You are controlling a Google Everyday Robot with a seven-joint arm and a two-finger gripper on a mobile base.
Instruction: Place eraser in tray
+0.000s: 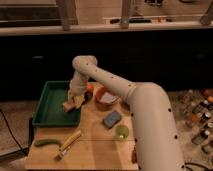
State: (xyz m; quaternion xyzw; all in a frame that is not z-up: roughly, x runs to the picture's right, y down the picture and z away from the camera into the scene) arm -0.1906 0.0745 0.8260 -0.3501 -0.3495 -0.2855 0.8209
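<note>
My gripper [73, 101] at centre-left of the frame, over the right rim of the dark green tray [47, 107], jaws clamped on the tan eraser [68, 106], tilted, orange-and-white bowl [105, 97] just right on the tabletop [95, 145]

I see a wooden table [95, 145] before a dark wall [150, 55] — a pale ledge [100, 29] runs along its top — and dim, speckled floor [12, 117].
</note>
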